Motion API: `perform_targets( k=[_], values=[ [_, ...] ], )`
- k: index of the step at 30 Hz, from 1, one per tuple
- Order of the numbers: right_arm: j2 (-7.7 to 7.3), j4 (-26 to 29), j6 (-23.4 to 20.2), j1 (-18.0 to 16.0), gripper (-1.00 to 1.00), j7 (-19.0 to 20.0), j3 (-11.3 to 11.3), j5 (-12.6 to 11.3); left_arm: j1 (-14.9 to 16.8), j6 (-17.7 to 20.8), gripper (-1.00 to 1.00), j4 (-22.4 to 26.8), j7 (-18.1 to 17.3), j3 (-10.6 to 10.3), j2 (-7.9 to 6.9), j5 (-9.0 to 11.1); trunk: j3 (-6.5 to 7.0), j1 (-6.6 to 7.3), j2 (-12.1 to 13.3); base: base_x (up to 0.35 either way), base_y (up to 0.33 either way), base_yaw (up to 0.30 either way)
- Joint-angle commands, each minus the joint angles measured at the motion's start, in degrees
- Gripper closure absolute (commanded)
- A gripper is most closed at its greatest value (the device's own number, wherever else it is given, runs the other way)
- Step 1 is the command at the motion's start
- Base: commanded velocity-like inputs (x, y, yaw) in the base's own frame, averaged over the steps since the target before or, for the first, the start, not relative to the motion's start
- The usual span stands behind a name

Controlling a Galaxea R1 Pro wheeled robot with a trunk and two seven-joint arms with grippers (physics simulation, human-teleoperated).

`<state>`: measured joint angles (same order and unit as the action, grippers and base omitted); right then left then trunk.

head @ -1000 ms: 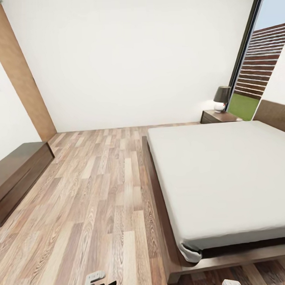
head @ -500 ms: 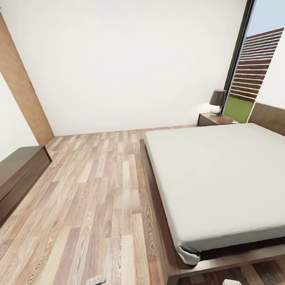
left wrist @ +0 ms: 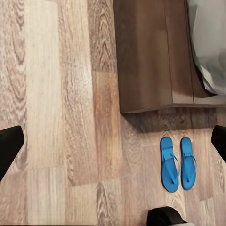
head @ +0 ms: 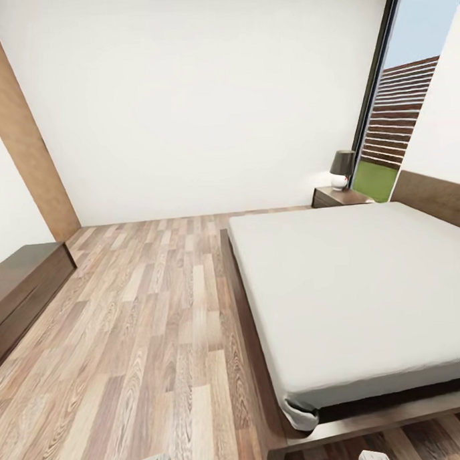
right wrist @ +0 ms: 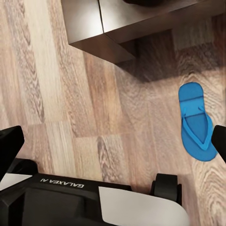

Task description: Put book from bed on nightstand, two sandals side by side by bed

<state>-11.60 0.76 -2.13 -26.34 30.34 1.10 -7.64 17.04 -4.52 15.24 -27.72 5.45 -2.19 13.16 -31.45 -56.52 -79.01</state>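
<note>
With the view swung right, the bed [head: 353, 285] fills more of it, a nightstand [head: 337, 197] at 1 o'clock; sandals [left wrist: 177, 163] paired by its corner, book not spotted, both grippers' state untellable

A dark-shaded lamp [head: 342, 168] by the window [head: 392, 116]; a long, seemingly dark-brown dresser [head: 22, 292] along the wall.

The bed [head: 367, 297] has a plain off-white mattress on a dark brown frame, and the floor [head: 147, 314] is streaked brown-grey wood plank. The two sandals [left wrist: 178, 163] are bright blue. The nightstand [head: 339, 197] is dark reddish-brown, the walls [head: 198, 104] white.
</note>
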Motion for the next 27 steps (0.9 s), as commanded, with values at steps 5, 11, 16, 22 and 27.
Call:
perform_targets(
  k=[5,11,16,22,27],
  values=[
    [-0.08,-0.02,-0.12,-0.03,-1.0,0.26,0.12,-0.62,0.02,-8.81,-1.0,-1.99,-0.36,0.35,0.1,-0.08,0.41,0.0,-0.03,0.0,0.0,-0.083],
    [-0.04,-0.17,0.38,-0.03,-1.0,0.42,0.12,-0.89,0.01,-10.64,-1.0,-4.05,-0.3,0.35,0.23,-0.12,0.95,0.0,-0.03,0.0,0.0,-0.083],
    [0.06,-0.16,0.45,-0.03,-1.0,0.2,0.13,-1.0,0.01,-10.84,-1.0,-4.19,-0.26,0.27,0.16,-0.45,1.41,0.0,-0.03,0.0,0.0,-0.05],
    [0.08,-0.12,0.46,-0.03,-1.0,0.1,0.21,-0.83,0.01,-10.86,-1.0,-3.49,-0.26,0.19,0.33,-3.47,1.9,0.0,-0.03,0.0,0.0,-0.003],
    [0.02,-0.14,0.47,-0.03,-1.0,0.13,0.22,-0.73,0.01,-10.79,-1.0,-4.35,-0.51,0.3,0.1,-3.7,1.99,0.0,-0.03,0.0,0.0,0.0]
  ],
)
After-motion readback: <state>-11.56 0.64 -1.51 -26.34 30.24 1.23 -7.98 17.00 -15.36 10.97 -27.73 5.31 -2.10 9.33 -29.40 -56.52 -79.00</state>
